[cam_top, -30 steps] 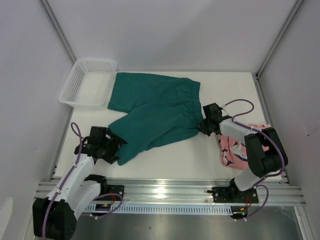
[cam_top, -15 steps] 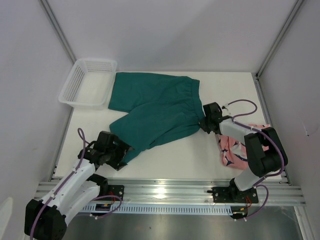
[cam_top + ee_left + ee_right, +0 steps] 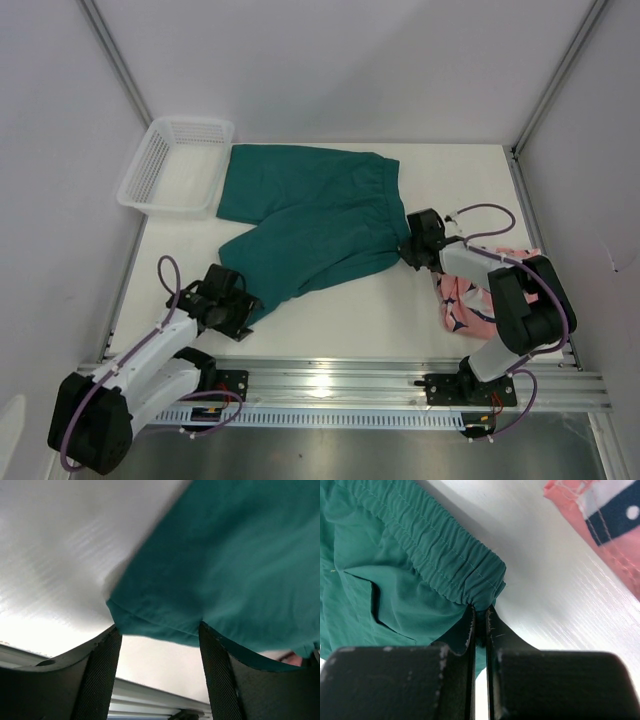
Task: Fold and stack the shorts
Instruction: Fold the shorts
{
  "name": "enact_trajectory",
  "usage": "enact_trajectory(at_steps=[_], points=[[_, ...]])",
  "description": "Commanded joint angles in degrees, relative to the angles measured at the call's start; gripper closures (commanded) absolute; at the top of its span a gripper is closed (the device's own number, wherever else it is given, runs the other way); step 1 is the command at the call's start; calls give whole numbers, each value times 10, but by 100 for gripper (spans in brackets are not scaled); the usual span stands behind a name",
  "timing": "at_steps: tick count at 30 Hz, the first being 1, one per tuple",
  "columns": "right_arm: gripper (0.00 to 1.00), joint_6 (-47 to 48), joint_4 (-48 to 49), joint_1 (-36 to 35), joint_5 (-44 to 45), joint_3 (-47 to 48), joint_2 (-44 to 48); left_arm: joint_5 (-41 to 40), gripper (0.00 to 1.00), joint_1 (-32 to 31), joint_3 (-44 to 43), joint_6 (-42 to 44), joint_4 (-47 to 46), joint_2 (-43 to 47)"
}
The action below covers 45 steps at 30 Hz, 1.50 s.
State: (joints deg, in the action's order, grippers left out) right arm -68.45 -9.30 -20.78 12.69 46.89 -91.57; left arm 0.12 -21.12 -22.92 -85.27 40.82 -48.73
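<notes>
jaws of your right gripper pinch the teal shorts at the waistband; your left gripper gapes wide at a leg hem.

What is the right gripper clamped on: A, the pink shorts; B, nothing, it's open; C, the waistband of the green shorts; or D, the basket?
C: the right wrist view shows the right gripper pinched shut on the elastic waistband corner of the green shorts, while the pink shorts lie apart from it.
</notes>
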Motion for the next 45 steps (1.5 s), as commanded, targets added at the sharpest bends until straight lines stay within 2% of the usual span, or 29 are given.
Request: enact_trajectory(at_steps=[1, 3, 4, 7, 9, 11, 12, 13, 14, 18, 21, 24, 27, 33, 38, 45], points=[[100, -13, 17, 2, 24, -16, 33, -21, 35, -4, -11, -16, -37, -43], [100, -13, 22, 1, 26, -27, 41, -30, 37, -4, -23, -15, -38, -73], [100, -13, 21, 1, 27, -29, 52, -35, 46, -4, -27, -12, -40, -80], [100, -10, 14, 1, 34, -37, 63, -58, 55, -3, -40, -11, -29, -87], [100, -5, 6, 1, 37, -42, 77, -85, 56, -3, -49, -16, -17, -71], [100, 4, -5, 3, 39, -47, 93, -115, 79, -3, -54, -18, -4, -51], [100, 4, -10, 3, 39, -47, 99, -115, 79, -2, -53, -19, -4, -43], [100, 15, -12, 2, 37, -51, 106, -129, 95, -1, -52, -21, -4, -37], [100, 19, -28, -1, 39, -51, 120, -133, 100, -1, -51, -20, -4, -31], [100, 75, -91, -10, 46, -39, 153, -144, 100, 0, -71, 5, 8, -18], [100, 112, -159, -19, 31, -24, 176, -166, 100, 1, -107, 27, 55, -18], [100, 128, -214, -46, 25, -29, 198, -190, 100, 0, -149, 46, 101, -14], [100, 125, -262, -78, 36, -43, 232, -188, 100, 24, -173, 74, 94, -6], [100, 125, -285, -84, 30, -69, 306, -118, 100, 124, -204, 168, 40, -37], [100, 139, -309, -84, 56, -12, 338, -104, 100, 157, -276, 215, 42, -101], [100, 160, -295, -83, 52, 64, 293, -92, 100, 178, -417, 239, 19, -195]])
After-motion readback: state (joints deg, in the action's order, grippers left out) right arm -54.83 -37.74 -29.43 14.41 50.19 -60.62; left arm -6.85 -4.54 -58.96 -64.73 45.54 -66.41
